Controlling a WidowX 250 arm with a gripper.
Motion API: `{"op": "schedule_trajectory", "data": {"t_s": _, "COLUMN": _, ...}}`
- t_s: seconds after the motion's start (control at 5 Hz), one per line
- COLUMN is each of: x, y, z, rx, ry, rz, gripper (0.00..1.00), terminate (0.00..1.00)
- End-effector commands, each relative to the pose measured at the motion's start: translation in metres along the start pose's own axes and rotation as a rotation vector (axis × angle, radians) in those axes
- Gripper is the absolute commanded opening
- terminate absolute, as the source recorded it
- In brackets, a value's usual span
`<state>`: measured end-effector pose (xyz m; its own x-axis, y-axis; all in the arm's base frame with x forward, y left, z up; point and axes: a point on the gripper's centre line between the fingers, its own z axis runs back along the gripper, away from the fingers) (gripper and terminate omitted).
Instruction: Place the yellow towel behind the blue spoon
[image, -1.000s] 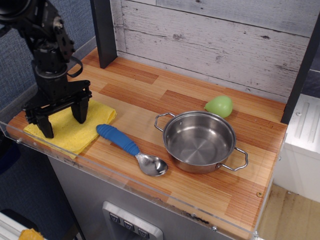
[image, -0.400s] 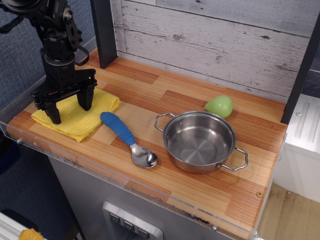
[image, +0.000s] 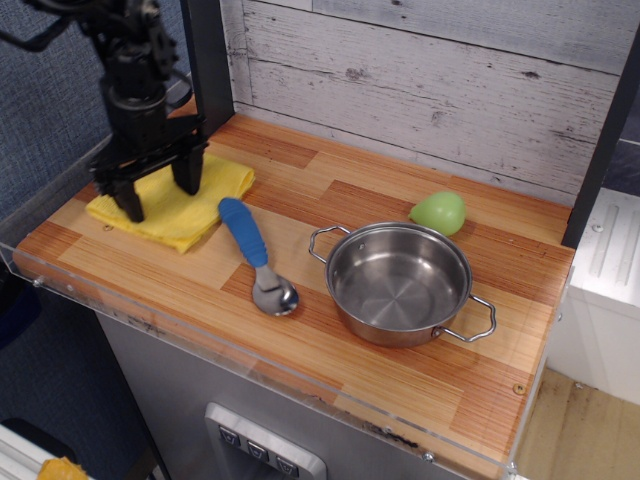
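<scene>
The yellow towel (image: 172, 214) lies flat at the back left of the wooden counter. My gripper (image: 158, 194) stands upright over it, open, with both fingertips (image: 131, 206) spread wide and pressed down on the cloth. The blue spoon (image: 246, 238) lies just to the right of the towel, its blue handle touching the towel's right edge and its metal bowl (image: 274, 297) pointing to the front. The towel sits left of the spoon's handle and slightly behind it.
A steel pot (image: 398, 283) with two handles stands right of the spoon. A green egg-shaped object (image: 438, 212) lies behind the pot. A dark post (image: 207, 60) rises just behind the gripper. A clear plastic lip (image: 200, 345) runs along the counter's front edge.
The gripper has slid the towel back and to the right along the counter. The spoon has turned, its handle swinging toward the back and its bowl moving left.
</scene>
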<state>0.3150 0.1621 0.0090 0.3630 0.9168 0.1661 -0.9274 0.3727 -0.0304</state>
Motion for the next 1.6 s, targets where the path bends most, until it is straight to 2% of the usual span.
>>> {"op": "schedule_trajectory", "data": {"t_s": 0.0, "x": -0.012, "y": -0.064, "z": 0.009, "rx": -0.051, "ry": -0.012, "rz": -0.104, "gripper": 1.00, "terminate": 0.00}}
{"op": "schedule_trajectory", "data": {"t_s": 0.4, "x": -0.058, "y": -0.102, "z": 0.011, "rx": -0.062, "ry": 0.018, "rz": -0.231, "gripper": 1.00, "terminate": 0.00}}
{"op": "schedule_trajectory", "data": {"t_s": 0.6, "x": -0.078, "y": -0.109, "z": 0.016, "rx": -0.069, "ry": 0.029, "rz": -0.272, "gripper": 1.00, "terminate": 0.00}}
{"op": "schedule_trajectory", "data": {"t_s": 0.8, "x": -0.087, "y": -0.110, "z": 0.019, "rx": -0.069, "ry": 0.039, "rz": -0.285, "gripper": 1.00, "terminate": 0.00}}
{"op": "schedule_trajectory", "data": {"t_s": 1.4, "x": -0.074, "y": -0.098, "z": 0.057, "rx": -0.114, "ry": 0.016, "rz": -0.231, "gripper": 1.00, "terminate": 0.00}}
